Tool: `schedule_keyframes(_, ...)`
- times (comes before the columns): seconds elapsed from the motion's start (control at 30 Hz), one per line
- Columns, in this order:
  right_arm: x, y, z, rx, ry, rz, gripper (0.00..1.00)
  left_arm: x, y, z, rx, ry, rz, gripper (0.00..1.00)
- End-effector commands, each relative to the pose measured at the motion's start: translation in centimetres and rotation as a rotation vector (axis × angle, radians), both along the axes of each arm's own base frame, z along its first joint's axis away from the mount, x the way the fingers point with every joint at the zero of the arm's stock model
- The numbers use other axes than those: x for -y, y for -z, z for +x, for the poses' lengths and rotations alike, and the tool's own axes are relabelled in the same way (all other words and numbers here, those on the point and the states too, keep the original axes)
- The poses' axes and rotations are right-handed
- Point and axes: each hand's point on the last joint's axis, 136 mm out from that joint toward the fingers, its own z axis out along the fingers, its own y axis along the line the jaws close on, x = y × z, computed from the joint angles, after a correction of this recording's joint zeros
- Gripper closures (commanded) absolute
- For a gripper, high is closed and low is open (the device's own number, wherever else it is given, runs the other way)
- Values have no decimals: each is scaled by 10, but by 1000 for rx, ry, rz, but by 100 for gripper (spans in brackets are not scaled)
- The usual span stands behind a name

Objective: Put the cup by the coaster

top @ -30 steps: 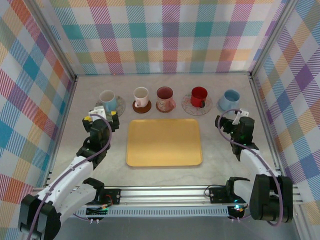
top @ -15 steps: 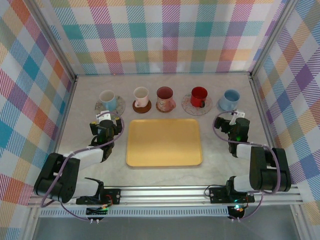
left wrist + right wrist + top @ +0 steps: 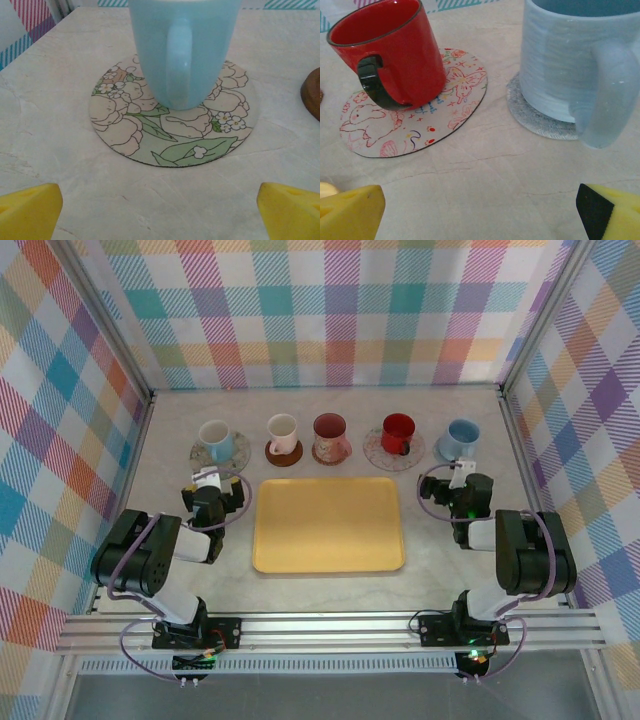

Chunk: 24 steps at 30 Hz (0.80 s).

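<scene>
1. Five cups stand upright in a row along the back of the table, each on its own coaster. I cannot tell which one the task means.
2. At the left end, the pale blue cup sits on the flowered coaster, toward its far side, with its handle facing the left gripper. Its inside is hidden in the left wrist view.
3. At the right end, the ribbed blue cup rests on the grey coaster, its handle turned toward the near side. Just the blue top of its inner wall shows.
4. Beside it, the red cup with a black handle stands on the butterfly coaster. Its mouth shows a red inner wall.
5. Between these, the cream cup sits on the brown coaster, and the dark red cup on the pink coaster.
6. The yellow tray lies flat in front of the row, apart from the cups and between the two grippers.
7. The left gripper is released, its yellow pads spread wide, near the flowered coaster but clear of it.
8. The right gripper is also released and holds nothing. It faces the gap between the red cup and the ribbed blue cup.
</scene>
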Motion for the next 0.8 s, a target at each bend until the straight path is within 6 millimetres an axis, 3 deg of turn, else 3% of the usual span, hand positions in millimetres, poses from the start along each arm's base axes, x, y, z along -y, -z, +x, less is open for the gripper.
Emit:
schedule_keyframes(0.0, -7, -20, 13, 67, -32, -29, 1, 3, -19, 14, 67, 25, -8, 0)
schedule_keyframes(0.07, -8, -19, 14, 65, -19, -52, 1, 1, -16, 22, 20, 5, -6, 0)
schedule_keyframes(0.77, -9, -19, 14, 62, -22, -54, 1, -4, -16, 21, 23, -10, -25, 0)
